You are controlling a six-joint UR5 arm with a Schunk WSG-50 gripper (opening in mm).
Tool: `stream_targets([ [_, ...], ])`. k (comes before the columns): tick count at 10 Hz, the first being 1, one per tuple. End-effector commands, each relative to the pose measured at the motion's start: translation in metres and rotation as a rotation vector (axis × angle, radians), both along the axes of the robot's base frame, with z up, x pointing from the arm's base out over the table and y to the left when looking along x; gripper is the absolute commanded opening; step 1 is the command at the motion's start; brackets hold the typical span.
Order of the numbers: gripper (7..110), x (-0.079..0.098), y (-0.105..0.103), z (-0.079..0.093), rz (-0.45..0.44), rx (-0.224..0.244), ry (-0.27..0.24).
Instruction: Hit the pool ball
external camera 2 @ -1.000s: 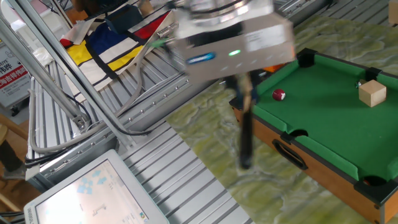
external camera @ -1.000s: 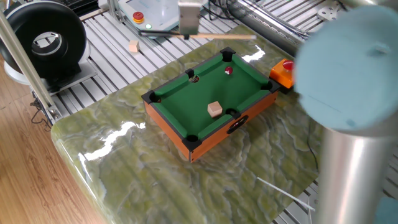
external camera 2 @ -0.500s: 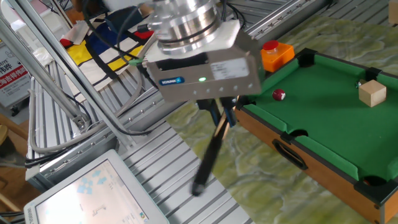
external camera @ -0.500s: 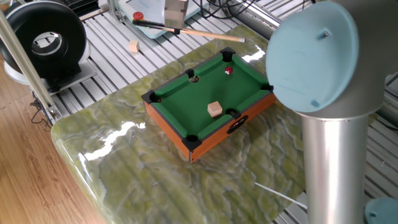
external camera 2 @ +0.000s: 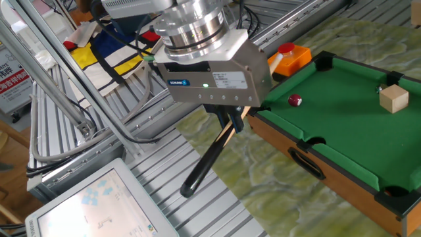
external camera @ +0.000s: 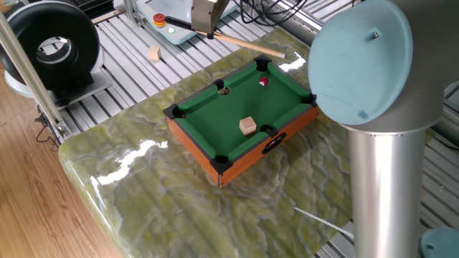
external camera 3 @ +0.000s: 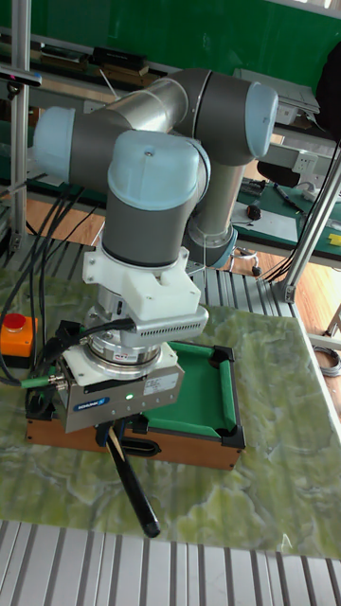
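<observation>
Plainly, little writing can be read: a small blue label sits on the pincer housing beside a lit green dot, its letters too small to make out, and a sign with red print at the left edge of the other fixed view is cut off and unreadable. The pincer (external camera 2: 229, 121) hangs just off the near-left corner of the mini pool table (external camera 2: 342, 197), above the grey slatted surface, and its two dark fingers (external camera 2: 233, 119) are pressed together on a cue stick (external camera 2: 209, 158). The cue is pale wood at the end toward the pool table and black at the butt; it slants down and away from the pool table, with the black butt low over the slats and the pale tip raised toward the corner rail. In one fixed view the cue (external camera: 247, 45) lies as a long pale line running past the far corner of the green felt. The pool ball (external camera 2: 295, 100), dark red with a white spot, rests on the felt near that corner, apart from the cue tip; being round, it shows no long axis. A tan wooden cube (external camera 2: 394, 99) stands on the felt well apart from the ball. A red button on an orange box (external camera 2: 290, 56) sits on the marbled table (external camera: 179, 208) just beyond the rail.
</observation>
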State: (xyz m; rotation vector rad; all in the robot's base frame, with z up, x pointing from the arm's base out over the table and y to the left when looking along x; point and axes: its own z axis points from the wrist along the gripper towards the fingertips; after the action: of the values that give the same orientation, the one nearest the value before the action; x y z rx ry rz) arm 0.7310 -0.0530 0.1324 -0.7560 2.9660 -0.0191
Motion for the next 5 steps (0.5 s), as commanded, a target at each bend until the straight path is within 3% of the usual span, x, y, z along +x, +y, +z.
stream_targets([
  [1,7,0.022,0.013,-0.004,0.008,0.008,-0.045],
  [4,7,0.045,0.038,-0.006,0.042,0.015,-0.085],
  [5,7,0.048,0.037,-0.014,0.033,0.012,-0.094],
])
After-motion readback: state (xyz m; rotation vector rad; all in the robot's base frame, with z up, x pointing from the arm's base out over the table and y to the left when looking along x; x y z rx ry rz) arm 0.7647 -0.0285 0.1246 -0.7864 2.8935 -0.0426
